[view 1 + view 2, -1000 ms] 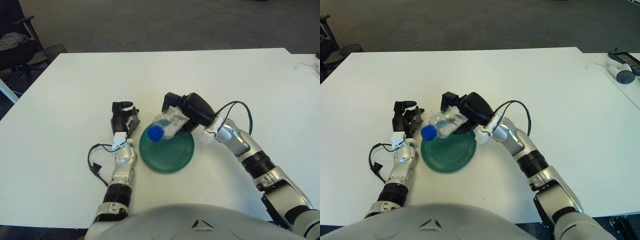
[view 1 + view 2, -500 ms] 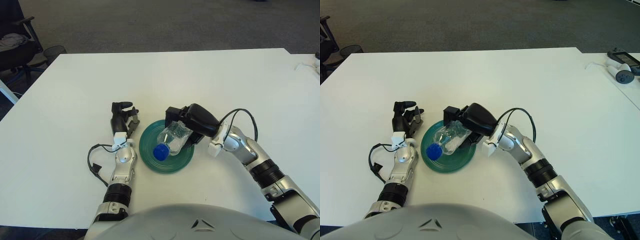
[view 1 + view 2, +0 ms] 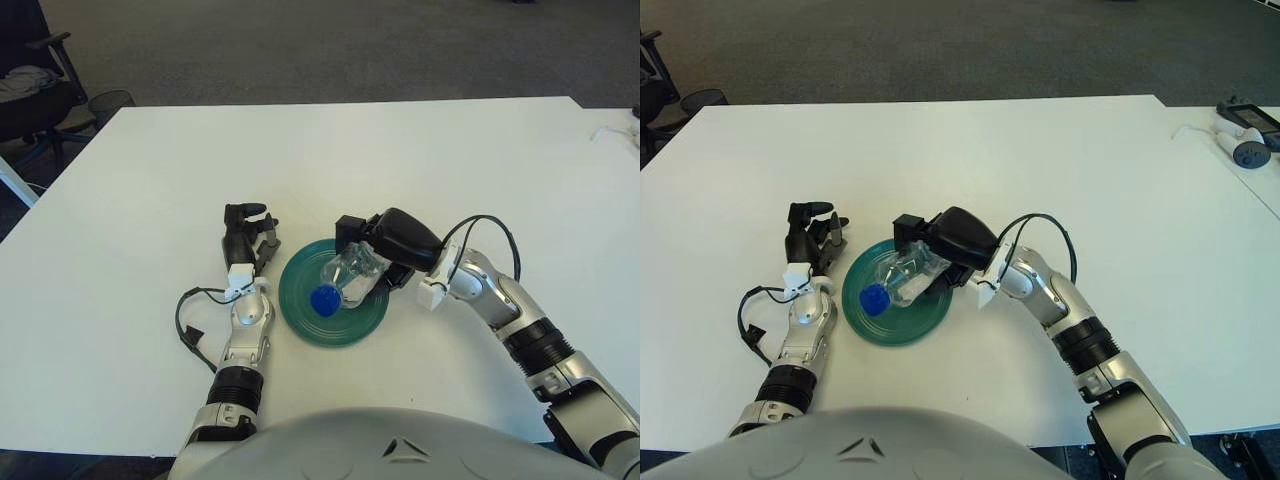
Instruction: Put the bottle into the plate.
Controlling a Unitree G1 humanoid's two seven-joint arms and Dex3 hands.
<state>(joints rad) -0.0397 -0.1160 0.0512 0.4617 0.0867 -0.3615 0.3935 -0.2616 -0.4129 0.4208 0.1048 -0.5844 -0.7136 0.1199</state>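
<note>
On a white table (image 3: 140,180), a green plate (image 3: 352,322) near the front edge, with a clear plastic bottle (image 3: 350,280) over it, tilted so the blue cap (image 3: 323,299) points down and toward the robot, above the plate's middle. Wrapped around the bottle's upper body, the right hand (image 3: 385,248) — dark fingers curled over the crinkled plastic, grip closed on it, arm reaching in from the right side. Hard to tell whether the cap end touches the plate or sits just above it. Just beside the plate's left rim, the left hand (image 3: 245,237) — idle, holding nothing, fingers partly bent and pointing away from the robot, close to the rim but not clearly touching it. Beside the left forearm, a loop of black cable (image 3: 190,325) lying on the tabletop. Far to the right in the right eye view, small grey devices (image 3: 1245,135) on a neighbouring white surface.
</note>
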